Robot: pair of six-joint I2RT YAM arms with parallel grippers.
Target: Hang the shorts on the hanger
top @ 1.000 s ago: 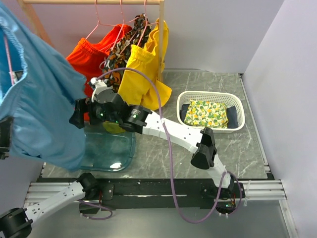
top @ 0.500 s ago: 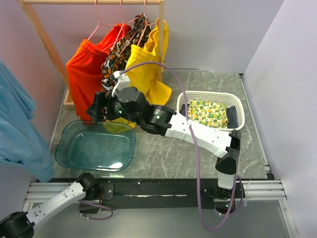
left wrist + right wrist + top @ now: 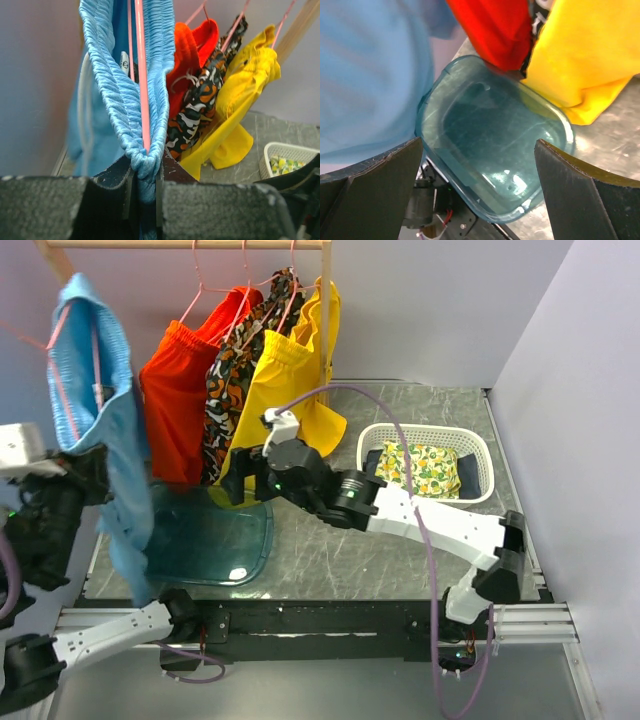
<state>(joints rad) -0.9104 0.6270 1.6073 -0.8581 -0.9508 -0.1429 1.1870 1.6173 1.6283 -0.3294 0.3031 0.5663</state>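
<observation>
The sky-blue shorts (image 3: 100,430) hang on the thin pink hanger (image 3: 60,330), held up at the far left of the top view, left of the rack. In the left wrist view my left gripper (image 3: 144,170) is shut on the bunched elastic waistband of the shorts (image 3: 120,95), with the hanger wire (image 3: 142,85) running up through the fabric. My left gripper (image 3: 85,465) shows in the top view beside the cloth. My right gripper (image 3: 240,485) is open and empty above the teal tub; its view shows the shorts (image 3: 370,75) at the left.
A wooden rack (image 3: 180,245) holds orange-red shorts (image 3: 175,400), a patterned garment (image 3: 235,370) and yellow shorts (image 3: 285,380) on pink hangers. A teal plastic tub (image 3: 215,540) sits front left. A white basket (image 3: 425,435) with yellow-green cloth stands at the right.
My left arm has swung the shorts and hanger down and inward towards the rack. My right arm has drawn back to the right, away from the shorts.
</observation>
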